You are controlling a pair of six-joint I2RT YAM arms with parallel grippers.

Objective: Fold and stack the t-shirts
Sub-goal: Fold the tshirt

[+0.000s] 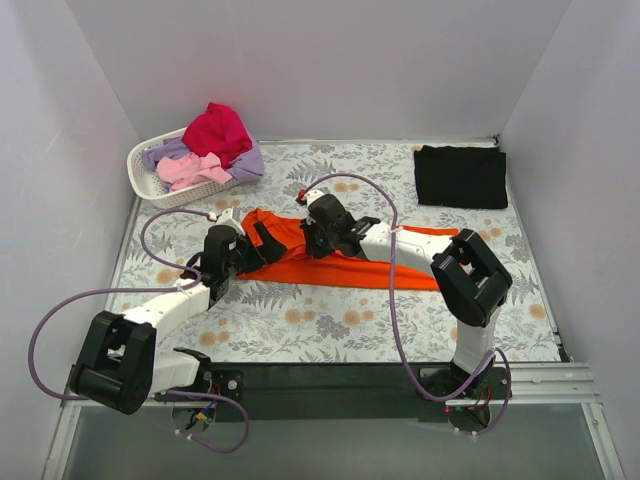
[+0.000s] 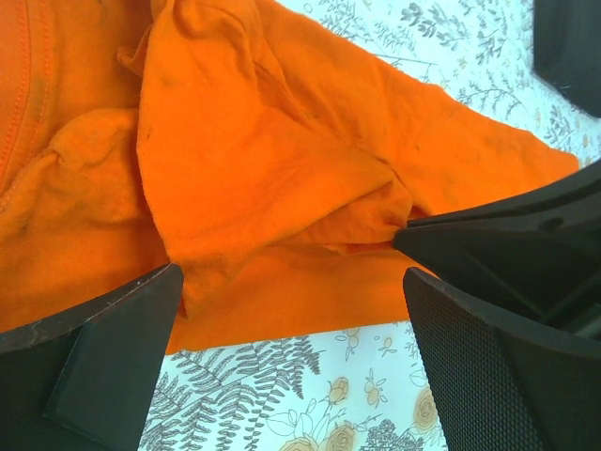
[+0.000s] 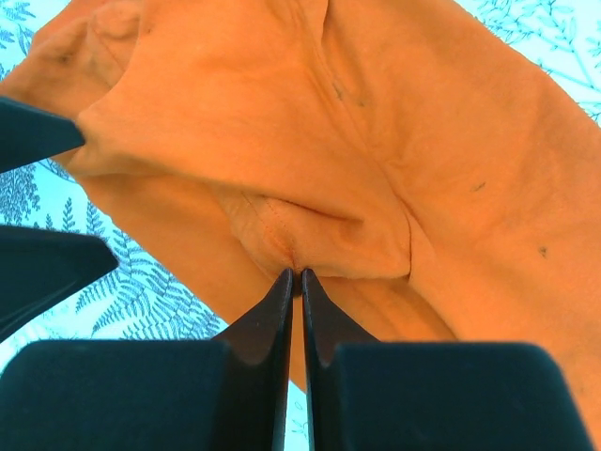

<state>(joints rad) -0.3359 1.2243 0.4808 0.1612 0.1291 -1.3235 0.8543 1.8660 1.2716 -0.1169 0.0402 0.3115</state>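
Slippage is threatening: right jaws are pinching shut only a thin fold of orange t-shirt (image 1: 340,268), lying folded lengthwise on counter (image 1: 330,335) near white basket (image 1: 140,176), left jaws gaping wide, gripping nothing.

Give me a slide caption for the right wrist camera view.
Right gripper shut on a raised fold of the orange t-shirt, above the floral table cloth.

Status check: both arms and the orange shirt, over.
Left gripper open at orange t-shirt edge. Right gripper shut, pinching a fold of it. Shirt laid out long mid-table, folded lengthwise. Nothing in the way.
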